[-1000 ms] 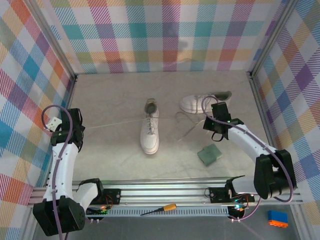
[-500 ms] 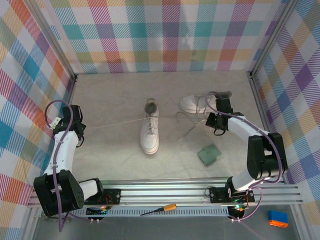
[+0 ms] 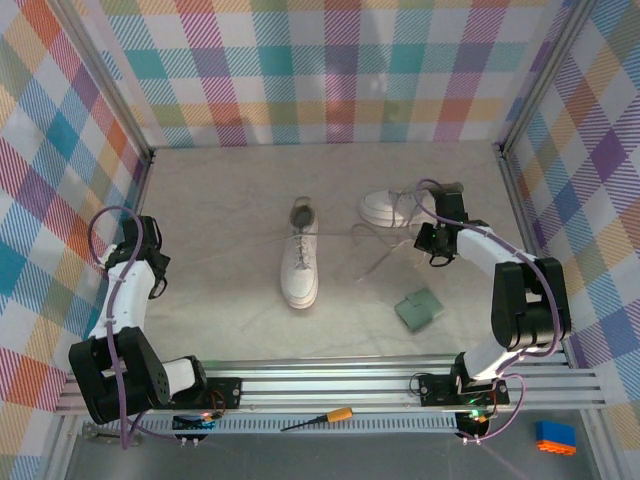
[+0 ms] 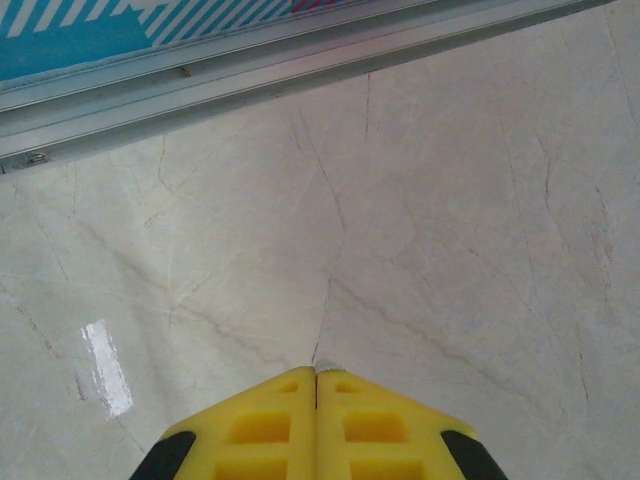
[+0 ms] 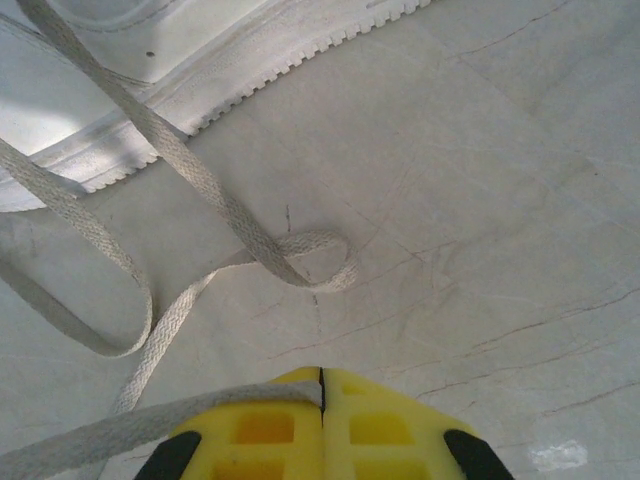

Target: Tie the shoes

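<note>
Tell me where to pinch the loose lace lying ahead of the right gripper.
Take the straight stretch of the lace between the shoe's sole and its small curl, from above, pinching across its width. It lies flat and single there; the curl crosses over itself.

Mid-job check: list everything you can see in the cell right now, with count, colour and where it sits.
centre shoe: 1, white, upright, mid-table
far shoe: 1, white, apparently on its side, back right
stretched lace: 1, white, from the centre shoe leftward
looped lace: 1, white, on the table beside the far shoe
pad: 1, green, near right of the table
screwdriver: 1, orange handle, front rail
block: 1, blue and orange, outside the near right corner
table: 1, pale marbled
walls: plaid, three sides
left gripper: yellow, shut on stretched lace
right gripper: yellow, shut on looped lace
</note>
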